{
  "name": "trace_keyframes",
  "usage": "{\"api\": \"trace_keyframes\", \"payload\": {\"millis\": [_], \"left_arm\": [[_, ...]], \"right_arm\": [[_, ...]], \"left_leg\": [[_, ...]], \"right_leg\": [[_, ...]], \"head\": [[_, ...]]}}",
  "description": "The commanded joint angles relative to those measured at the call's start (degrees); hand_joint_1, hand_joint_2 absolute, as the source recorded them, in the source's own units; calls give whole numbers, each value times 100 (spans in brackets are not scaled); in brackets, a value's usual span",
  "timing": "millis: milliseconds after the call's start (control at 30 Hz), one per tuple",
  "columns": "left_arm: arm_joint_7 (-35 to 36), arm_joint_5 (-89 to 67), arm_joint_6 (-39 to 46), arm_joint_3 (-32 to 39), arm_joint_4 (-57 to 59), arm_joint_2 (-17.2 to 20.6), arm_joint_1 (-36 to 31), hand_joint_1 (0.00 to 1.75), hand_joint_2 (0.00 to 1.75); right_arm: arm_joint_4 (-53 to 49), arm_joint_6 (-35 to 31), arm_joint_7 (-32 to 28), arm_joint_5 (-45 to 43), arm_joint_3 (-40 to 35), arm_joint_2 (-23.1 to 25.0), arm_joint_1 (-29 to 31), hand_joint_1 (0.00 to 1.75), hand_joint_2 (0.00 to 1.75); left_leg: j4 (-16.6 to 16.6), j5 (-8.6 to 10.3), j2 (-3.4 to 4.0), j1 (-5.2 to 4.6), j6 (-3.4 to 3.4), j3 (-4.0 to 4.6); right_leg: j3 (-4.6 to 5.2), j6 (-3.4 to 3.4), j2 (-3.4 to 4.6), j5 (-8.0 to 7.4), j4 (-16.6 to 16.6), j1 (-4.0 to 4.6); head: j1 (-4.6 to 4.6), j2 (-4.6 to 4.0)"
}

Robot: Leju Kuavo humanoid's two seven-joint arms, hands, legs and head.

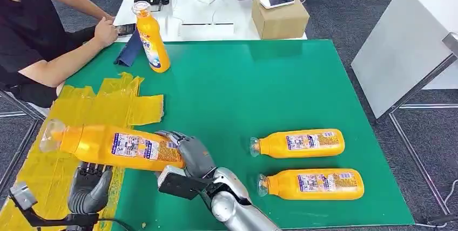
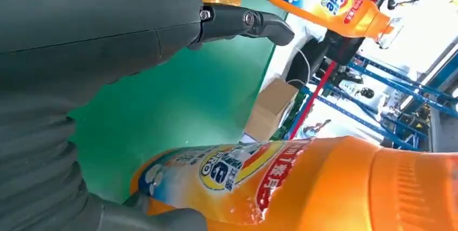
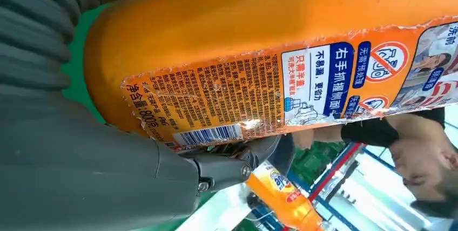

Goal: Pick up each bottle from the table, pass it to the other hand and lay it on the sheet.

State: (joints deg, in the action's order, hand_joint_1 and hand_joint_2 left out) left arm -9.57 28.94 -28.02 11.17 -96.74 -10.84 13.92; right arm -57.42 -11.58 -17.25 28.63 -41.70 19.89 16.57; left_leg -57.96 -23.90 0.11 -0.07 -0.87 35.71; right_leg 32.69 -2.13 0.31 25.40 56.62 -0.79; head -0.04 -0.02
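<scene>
Bottle number one is up in the air, lying sideways, cap end out over the yellow sheet and base end pinned in the right hand. That horizontal carry makes sense: the job is to lay it down flat, so it is already turned the way it should land. The right wrist view shows those fingers wrapped tight around the labelled body near the base, a firm grasp with no daylight between thumb and plastic.

Now the left hand — it is held up at about the bottle's height, on its near side, fingers loosely spread and holding nothing. From the left wrist view a dark finger reaches out above the bottle's shoulder, apart from it, so I'd call that hand released and waiting. My read: this is the handover, with the receiving hand open beside the bottle to grasp it over the sheet.

Two more bottles lie side by side on the green tabletop, caps toward the robot's left, well apart from the sheet. A fourth bottle stands upright at the far edge, near a seated person's hand.
</scene>
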Motion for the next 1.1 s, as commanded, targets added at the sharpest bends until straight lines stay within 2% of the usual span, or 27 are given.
{"api": "trace_keyframes", "payload": {"millis": [33, 267, 400, 633, 933, 1100], "left_arm": [[-29, -244, -8, 140, 143, -104, -88, 0, 175], [-328, -1221, 211, -566, 202, -161, -47, 0, 175], [-363, -1280, 273, -658, 256, -157, -53, 0, 175], [-509, -1248, 489, -1046, 445, -30, -86, 0, 175], [-515, -1020, 523, -1033, 385, -26, -102, 0, 175], [-494, -714, 531, -756, 363, -55, -156, 0, 175]], "right_arm": [[266, 22, -43, -7, -166, -17, -208, 175, 175], [243, 83, 3, -21, -346, 11, -125, 175, 175], [250, 86, 34, -54, -411, 11, -105, 175, 175], [702, 129, 161, -521, -1283, 11, 190, 175, 175], [1075, 169, 124, -785, -1573, 11, 252, 175, 175], [1429, 108, -6, -1030, -1880, 11, 255, 175, 175]], "left_leg": [[8, -5, -7, 4, 8, -24], [6, -5, -14, 4, 7, -23], [8, -5, -9, 3, 7, -24], [10, -4, -3, 1, 8, -25], [10, -2, -6, 3, 6, -22], [13, -1, -7, 3, 7, -25]], "right_leg": [[-27, 9, -9, 5, -11, 5], [-28, 9, -16, 7, -10, 4], [-28, 9, -10, 5, -11, 4], [-26, 9, -4, 4, -11, 2], [-25, 7, -7, 2, -12, 3], [-28, 8, -9, 2, -15, 3]], "head": [[2, 0], [2, 0], [2, 0], [2, 0], [2, 0], [2, 0]]}}
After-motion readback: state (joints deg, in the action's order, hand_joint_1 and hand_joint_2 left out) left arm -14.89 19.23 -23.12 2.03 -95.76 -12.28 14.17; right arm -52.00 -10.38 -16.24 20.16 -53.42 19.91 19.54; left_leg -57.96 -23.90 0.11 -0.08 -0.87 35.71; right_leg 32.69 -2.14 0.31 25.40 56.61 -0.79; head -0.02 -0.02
